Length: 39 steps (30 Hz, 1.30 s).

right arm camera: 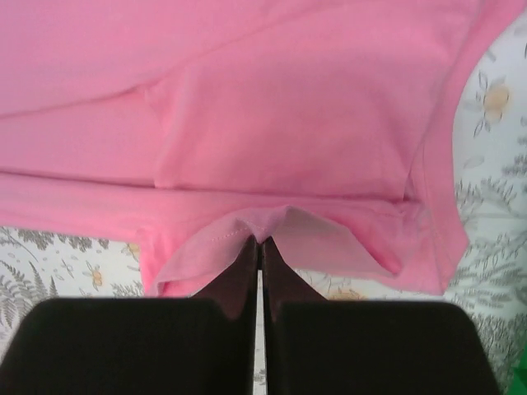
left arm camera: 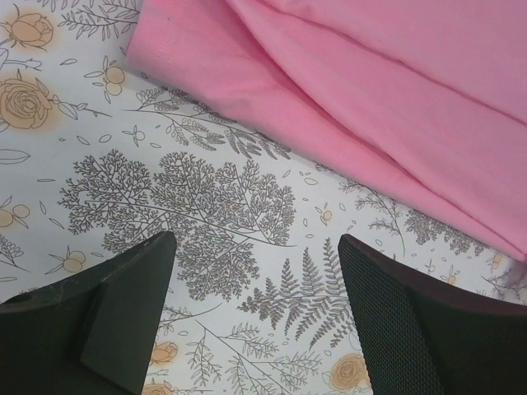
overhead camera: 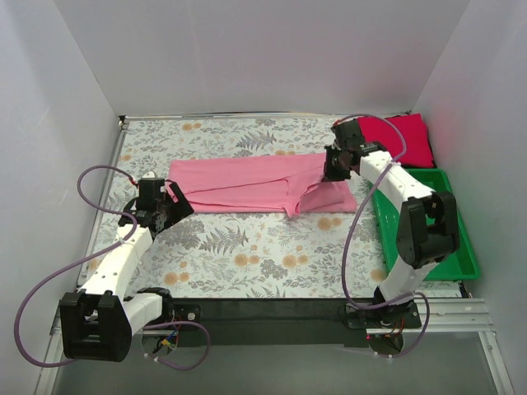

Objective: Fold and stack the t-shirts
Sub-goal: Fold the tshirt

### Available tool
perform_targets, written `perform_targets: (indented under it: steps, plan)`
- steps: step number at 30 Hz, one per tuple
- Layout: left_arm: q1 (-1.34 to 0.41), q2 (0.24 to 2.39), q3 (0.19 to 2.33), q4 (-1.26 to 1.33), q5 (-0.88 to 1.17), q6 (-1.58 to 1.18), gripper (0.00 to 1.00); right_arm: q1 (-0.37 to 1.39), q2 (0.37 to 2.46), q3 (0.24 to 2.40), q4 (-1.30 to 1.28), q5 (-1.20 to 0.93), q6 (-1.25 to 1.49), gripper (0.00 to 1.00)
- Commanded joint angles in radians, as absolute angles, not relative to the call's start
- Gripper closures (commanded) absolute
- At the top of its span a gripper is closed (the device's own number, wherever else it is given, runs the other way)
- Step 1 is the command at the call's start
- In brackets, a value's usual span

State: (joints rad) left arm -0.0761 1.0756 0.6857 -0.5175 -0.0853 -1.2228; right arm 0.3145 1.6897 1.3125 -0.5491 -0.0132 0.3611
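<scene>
You can read no text, label, brand or number on the light pink cotton t-shirt (overhead camera: 247, 181) or the floral-patterned table cloth (overhead camera: 247, 255).

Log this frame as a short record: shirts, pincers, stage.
pink shirt: partly folded into a long band across the cloth
red shirt: folded, far right, beyond the bin
left pincer: open, over cloth beside the pink shirt's end, holding nothing
right pincer: shut on the pink shirt's hem
stage: pink shirt not yet stacked on red
</scene>
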Motion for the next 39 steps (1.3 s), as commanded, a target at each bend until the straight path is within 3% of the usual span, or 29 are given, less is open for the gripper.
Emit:
perform_targets:
  steps: [1,6,13,28,39]
  plan:
    - [-0.081,1.077,0.732,-0.534,-0.048,-1.21,0.26,0.313,1.79,1.457,-0.548,0.04,0.324,0.99]
    - [-0.081,1.088,0.741,-0.549,-0.018,-1.219,0.26,0.307,1.935,1.691,-0.535,0.051,0.287,0.99]
    - [-0.081,1.086,0.736,-0.569,-0.002,-1.239,0.26,0.299,2.065,1.853,-0.503,0.069,0.255,0.99]
    - [-0.081,1.149,0.756,-0.528,0.012,-1.318,0.3,0.288,2.094,1.798,-0.446,0.048,0.249,0.99]
    - [-0.052,1.383,0.891,-0.404,-0.132,-1.328,0.59,0.279,2.074,1.755,-0.428,0.02,0.226,0.99]
